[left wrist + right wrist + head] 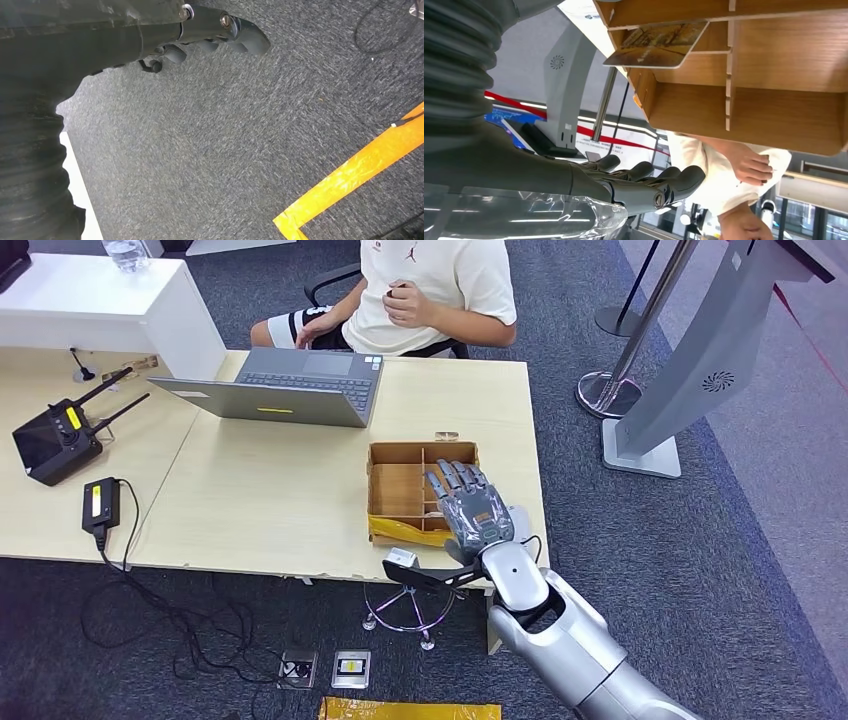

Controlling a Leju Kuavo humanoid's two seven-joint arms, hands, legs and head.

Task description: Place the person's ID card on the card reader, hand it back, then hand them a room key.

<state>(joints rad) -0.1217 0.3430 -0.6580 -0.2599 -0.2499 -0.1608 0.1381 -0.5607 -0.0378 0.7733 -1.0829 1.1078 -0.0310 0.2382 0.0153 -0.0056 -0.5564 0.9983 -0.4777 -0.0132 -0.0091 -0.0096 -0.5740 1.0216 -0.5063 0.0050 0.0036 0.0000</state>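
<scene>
Fingers (452,480) of the right hand (470,508) lie straight and slightly spread, holding nothing, palm down above the partitioned cardboard box (395,490) at the desk's (280,500) near edge. One card (656,45) leans in a compartment; its print is too blurred to read. Left hand (220,32) hangs over speckled grey carpet (240,150), its grip unclear. Behind a grey laptop (290,385) sits a person (420,290).

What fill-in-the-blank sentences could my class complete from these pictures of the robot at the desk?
1. The robot's right hand hovers over the wooden ____ with compartments.
2. The open laptop sits on the table in front of a seated ____.
3. A card leans in a compartment of the ____.
4. The left hand hangs over grey ____.

Missing words: box; person; box; carpet
</scene>
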